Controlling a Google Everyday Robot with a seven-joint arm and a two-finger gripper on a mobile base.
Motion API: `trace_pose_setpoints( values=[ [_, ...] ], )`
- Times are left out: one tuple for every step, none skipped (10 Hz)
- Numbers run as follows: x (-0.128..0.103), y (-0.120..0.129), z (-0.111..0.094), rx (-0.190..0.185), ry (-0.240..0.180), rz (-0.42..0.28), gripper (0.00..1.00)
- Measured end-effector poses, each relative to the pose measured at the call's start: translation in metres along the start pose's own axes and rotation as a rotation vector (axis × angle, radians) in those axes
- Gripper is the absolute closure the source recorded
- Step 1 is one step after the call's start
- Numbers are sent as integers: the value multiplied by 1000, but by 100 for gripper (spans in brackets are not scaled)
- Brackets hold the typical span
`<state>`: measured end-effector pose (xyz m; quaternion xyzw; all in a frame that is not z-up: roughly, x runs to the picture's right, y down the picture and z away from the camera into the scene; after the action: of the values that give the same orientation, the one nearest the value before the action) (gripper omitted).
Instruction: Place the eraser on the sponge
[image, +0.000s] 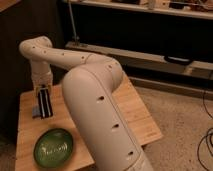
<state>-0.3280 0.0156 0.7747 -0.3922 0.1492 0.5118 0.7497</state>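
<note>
the pincer (42, 88) is gripping the eraser (45, 104) by its top end, hanging it straight below, over the sponge (35, 112) on the bench (26, 131). i'm judging it needs lowering gently, tipping flat and centring before releasing.

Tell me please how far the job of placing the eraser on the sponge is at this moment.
Done: the eraser is at the sponge, whose blue-grey edge shows at its left side. In hand: the gripper is at the eraser's upper end, over the table's left part. Left: to rest it on the sponge, release and withdraw; if it touches already, I cannot tell.
</note>
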Motion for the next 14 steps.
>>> trace_pose_setpoints(
  values=[
    [1,1,7,-20,2,-6,91],
    [3,3,15,-37,7,-10,91],
    [6,2,22,-45,10,-10,91],
    [6,2,26,-48,11,-10,91],
    [6,2,31,-50,12,-10,91],
    [5,6,37,-55,11,-4,91],
    [3,7,42,-58,13,4,91],
    [2,7,47,-59,17,15,91],
    [1,6,54,-60,26,28,91],
    [1,5,57,-56,38,37,91],
    [2,3,58,-50,47,43,91],
    [3,0,57,-42,54,50,91],
    [5,-1,56,-37,66,53,91],
    [7,-3,56,-35,77,56,91]
  ],
)
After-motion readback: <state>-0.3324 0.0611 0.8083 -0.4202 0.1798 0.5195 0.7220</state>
